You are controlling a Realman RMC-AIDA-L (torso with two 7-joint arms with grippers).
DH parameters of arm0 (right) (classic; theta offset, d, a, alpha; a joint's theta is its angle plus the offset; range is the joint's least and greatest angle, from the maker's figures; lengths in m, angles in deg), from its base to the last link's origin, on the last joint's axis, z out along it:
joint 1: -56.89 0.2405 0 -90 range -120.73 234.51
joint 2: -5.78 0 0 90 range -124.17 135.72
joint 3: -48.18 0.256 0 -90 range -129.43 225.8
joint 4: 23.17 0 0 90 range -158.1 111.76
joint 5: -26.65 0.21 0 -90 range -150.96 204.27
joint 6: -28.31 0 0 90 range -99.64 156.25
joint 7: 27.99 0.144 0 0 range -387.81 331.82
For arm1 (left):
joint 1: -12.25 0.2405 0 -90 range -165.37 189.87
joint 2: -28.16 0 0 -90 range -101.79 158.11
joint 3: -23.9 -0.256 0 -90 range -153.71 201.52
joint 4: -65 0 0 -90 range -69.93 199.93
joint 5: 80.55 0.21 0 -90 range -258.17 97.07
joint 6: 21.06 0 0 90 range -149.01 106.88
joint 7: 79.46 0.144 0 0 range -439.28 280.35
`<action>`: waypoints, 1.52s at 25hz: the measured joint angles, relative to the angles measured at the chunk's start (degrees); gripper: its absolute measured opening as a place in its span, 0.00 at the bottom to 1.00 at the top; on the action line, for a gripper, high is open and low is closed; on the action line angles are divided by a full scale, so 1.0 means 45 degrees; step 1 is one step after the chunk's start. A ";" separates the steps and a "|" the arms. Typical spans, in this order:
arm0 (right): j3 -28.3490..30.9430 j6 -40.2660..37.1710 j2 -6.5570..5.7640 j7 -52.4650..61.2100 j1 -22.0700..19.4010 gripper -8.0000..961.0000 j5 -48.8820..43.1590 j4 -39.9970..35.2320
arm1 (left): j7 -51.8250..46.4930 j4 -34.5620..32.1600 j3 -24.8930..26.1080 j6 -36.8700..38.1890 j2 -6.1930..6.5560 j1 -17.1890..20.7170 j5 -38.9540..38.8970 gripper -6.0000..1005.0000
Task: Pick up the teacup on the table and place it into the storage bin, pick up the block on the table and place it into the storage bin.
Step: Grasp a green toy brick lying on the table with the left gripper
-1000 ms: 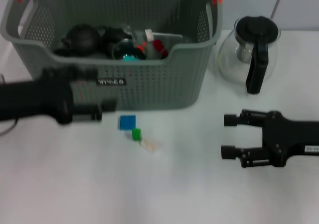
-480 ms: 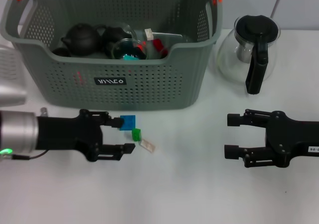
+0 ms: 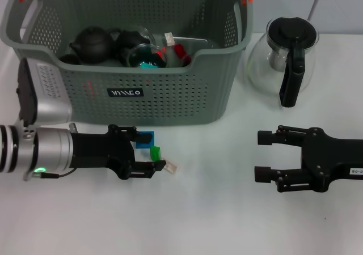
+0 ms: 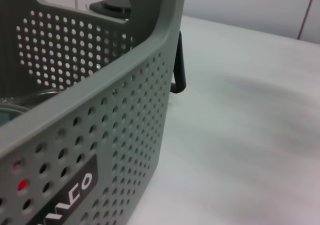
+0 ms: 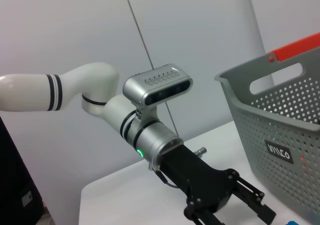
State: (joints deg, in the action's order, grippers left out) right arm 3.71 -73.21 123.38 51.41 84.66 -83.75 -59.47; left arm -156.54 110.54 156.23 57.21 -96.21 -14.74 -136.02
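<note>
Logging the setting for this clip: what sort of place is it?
Likely a lab test bench: a plain white table, a bare pale wall, and staged props like the storage bin and glass coffee pot.

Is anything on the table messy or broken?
Nothing looks broken or spilled. Three little pieces lie loose in front of the storage bin: a blue block, a green block and a pale bit. The open left gripper is just above the two blocks.

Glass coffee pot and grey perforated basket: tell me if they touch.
Apart. The head view shows white table between the glass coffee pot and the grey perforated basket.
</note>
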 joint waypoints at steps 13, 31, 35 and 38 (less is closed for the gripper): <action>0.0000 0.0002 0.0038 -0.0034 0.0001 0.95 -0.0057 0.0000 | 0.0663 -0.1250 -0.0125 -0.1148 -0.0006 -0.0314 -0.0236 0.67; 0.0004 0.0002 0.0015 0.0029 -0.0103 0.95 -0.0005 0.0000 | 0.0247 -0.0730 -0.0501 -0.0989 0.0056 0.0139 -0.0122 0.64; 0.0046 0.0000 0.0000 0.0031 -0.0134 0.95 0.0008 0.0000 | -0.0224 -0.0095 -0.0582 -0.0531 0.0078 0.0520 0.0196 0.63; 0.0053 0.0004 -0.0003 0.0032 -0.0109 0.95 0.0014 0.0000 | -0.0270 0.0120 -0.0648 -0.0310 0.0054 0.0741 0.0294 0.62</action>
State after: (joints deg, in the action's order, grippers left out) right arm 3.95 -73.19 123.37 51.55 84.17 -83.69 -59.47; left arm -157.76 111.08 153.32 55.82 -95.97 -11.40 -134.70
